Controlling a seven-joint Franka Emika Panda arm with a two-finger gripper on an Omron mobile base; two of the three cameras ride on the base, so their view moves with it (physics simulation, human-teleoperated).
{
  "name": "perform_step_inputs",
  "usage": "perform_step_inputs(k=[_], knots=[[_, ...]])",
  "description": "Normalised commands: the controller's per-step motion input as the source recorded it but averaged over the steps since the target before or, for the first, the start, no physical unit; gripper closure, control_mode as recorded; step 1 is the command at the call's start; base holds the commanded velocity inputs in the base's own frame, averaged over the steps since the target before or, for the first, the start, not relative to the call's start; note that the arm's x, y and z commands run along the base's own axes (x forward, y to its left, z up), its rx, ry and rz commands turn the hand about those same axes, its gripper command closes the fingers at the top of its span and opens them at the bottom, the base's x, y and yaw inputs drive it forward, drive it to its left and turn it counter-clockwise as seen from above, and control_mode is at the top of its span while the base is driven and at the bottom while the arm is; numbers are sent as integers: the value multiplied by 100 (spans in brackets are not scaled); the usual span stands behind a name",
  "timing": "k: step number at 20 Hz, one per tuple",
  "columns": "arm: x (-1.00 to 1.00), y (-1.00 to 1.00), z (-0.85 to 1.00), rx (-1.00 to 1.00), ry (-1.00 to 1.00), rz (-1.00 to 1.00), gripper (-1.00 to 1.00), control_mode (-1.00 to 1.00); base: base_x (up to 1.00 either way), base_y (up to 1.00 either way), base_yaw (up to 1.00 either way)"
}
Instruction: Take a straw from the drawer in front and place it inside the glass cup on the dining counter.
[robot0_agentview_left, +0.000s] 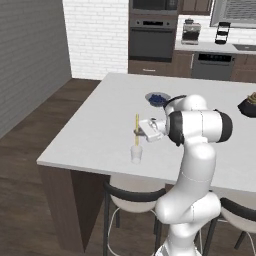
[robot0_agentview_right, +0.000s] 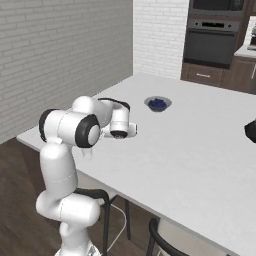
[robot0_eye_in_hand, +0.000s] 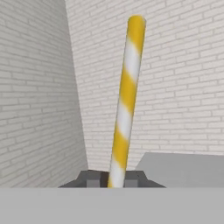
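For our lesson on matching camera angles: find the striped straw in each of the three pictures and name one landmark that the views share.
Left base view: the straw stands upright in the gripper, above the glass cup, near the centre.
Right base view: not seen; the arm blocks that spot.
Hand view: the straw rises from bottom centre.
Shared landmark: the white brick wall.

bare white dining counter (robot0_agentview_left: 100, 125) around glass cup (robot0_agentview_left: 136, 154), blue bowl (robot0_agentview_left: 158, 99) seemingly well behind

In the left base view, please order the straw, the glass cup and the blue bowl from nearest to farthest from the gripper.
1. straw: held upright in the gripper.
2. glass cup: just below, near the counter's front edge.
3. blue bowl: farther back on the counter.
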Motion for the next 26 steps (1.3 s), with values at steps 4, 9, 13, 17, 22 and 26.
perform_step_inputs(k=[4,9,13,17,22,26], knots=[[0,-10,4,0,0,1,100,-100,0,0,0],[1,-2,0,0,-2,0,100,-100,0,0,0],[4,0,-5,0,-3,0,100,-100,0,0,0],[0,0,-17,-1,0,0,100,-100,0,0,0],[0,0,-9,-2,0,0,100,-100,0,0,0],[9,3,0,0,0,0,100,-100,0,0,0]])
